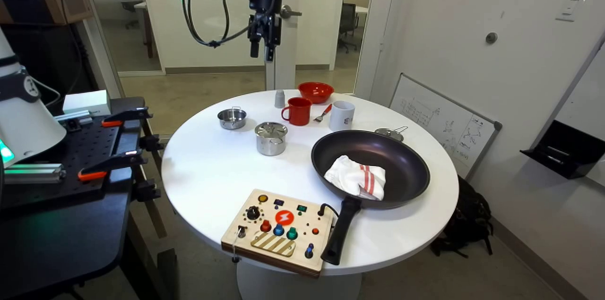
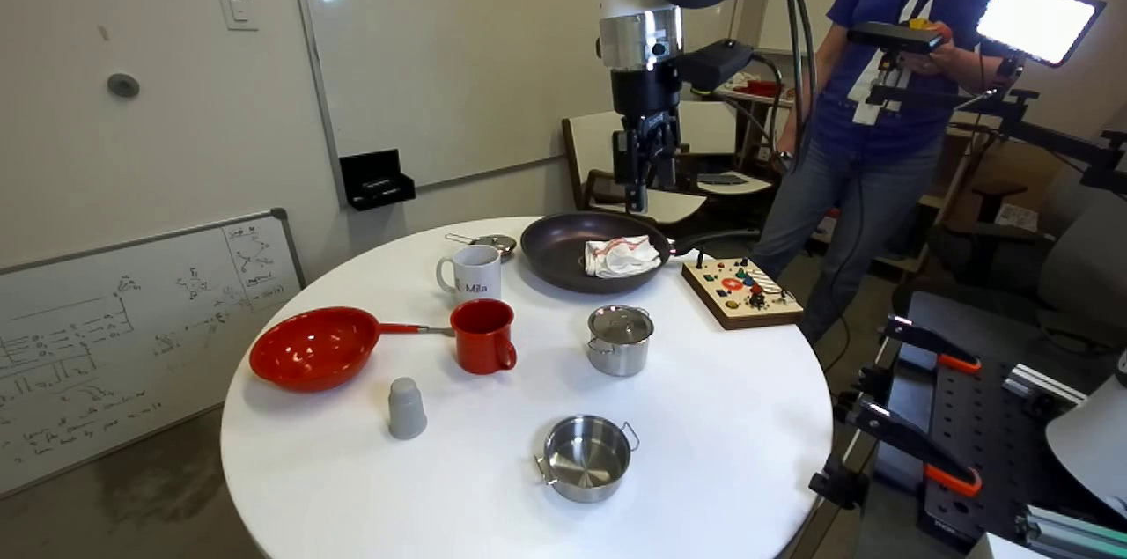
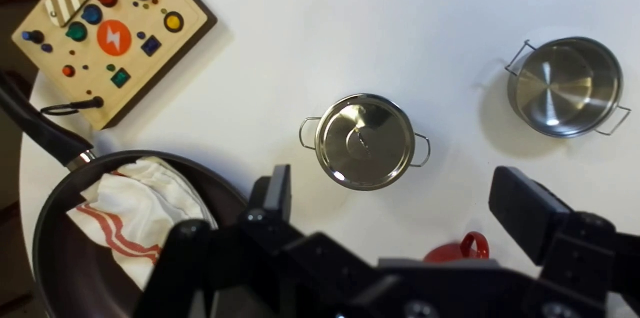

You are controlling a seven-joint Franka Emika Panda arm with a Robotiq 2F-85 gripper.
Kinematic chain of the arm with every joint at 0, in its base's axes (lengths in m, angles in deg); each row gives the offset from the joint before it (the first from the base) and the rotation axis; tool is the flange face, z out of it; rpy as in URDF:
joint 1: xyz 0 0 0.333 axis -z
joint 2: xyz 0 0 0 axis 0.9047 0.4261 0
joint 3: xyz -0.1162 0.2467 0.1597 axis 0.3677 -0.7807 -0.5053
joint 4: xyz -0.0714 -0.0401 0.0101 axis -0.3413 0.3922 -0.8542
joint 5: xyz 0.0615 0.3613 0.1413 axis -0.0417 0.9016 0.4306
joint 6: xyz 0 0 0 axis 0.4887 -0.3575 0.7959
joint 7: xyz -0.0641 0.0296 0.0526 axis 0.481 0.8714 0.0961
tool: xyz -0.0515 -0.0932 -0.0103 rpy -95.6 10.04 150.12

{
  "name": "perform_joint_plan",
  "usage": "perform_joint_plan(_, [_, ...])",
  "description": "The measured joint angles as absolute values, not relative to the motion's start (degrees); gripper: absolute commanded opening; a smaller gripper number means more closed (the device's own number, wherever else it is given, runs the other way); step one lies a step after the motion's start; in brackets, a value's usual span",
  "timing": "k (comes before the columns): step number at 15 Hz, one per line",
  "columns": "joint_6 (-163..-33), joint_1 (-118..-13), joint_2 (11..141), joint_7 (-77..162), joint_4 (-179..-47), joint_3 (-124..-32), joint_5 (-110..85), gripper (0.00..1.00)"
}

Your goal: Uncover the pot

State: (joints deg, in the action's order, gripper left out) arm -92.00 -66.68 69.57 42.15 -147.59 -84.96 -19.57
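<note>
The small steel pot (image 1: 271,146) stands upright on the white table with its round metal lid (image 1: 271,129) on top. In an exterior view the pot (image 2: 619,358) and lid (image 2: 621,324) also show. From above in the wrist view the lid (image 3: 367,157) covers the pot, with a thin raised handle at its centre and wire handles of the pot at both sides. My gripper (image 1: 262,54) is high above the table, pointing down. In the wrist view the gripper (image 3: 391,178) has its fingers wide apart with nothing between them; the pot lies below and ahead of them.
An uncovered steel pot (image 2: 587,475) stands near the lidded one. A red mug (image 1: 299,112), white mug (image 1: 341,115), grey shaker (image 2: 406,409) and red bowl (image 2: 317,349) stand around. A black pan (image 1: 401,167) holds a cloth (image 1: 357,177). A wooden switch board (image 3: 112,37) lies at the edge.
</note>
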Motion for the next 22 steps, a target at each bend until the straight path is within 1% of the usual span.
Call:
perform_joint_plan(3, [-94.45,-66.11,71.48,50.19,-146.86,-84.19,-21.42,1.00])
perform_joint_plan(9, [-104.98,-63.34,72.39,69.42,-148.16,-83.79,-21.30,1.00])
perform_joint_plan(14, [-111.45,-60.98,76.40,86.05,-147.93,-86.30,-17.99,1.00])
perform_joint_plan(18, [-109.97,-57.52,81.05,101.00,-145.92,-90.89,-9.44,1.00])
perform_joint_plan(22, [-104.68,-57.95,83.23,97.59,-143.30,-89.94,-8.66,1.00])
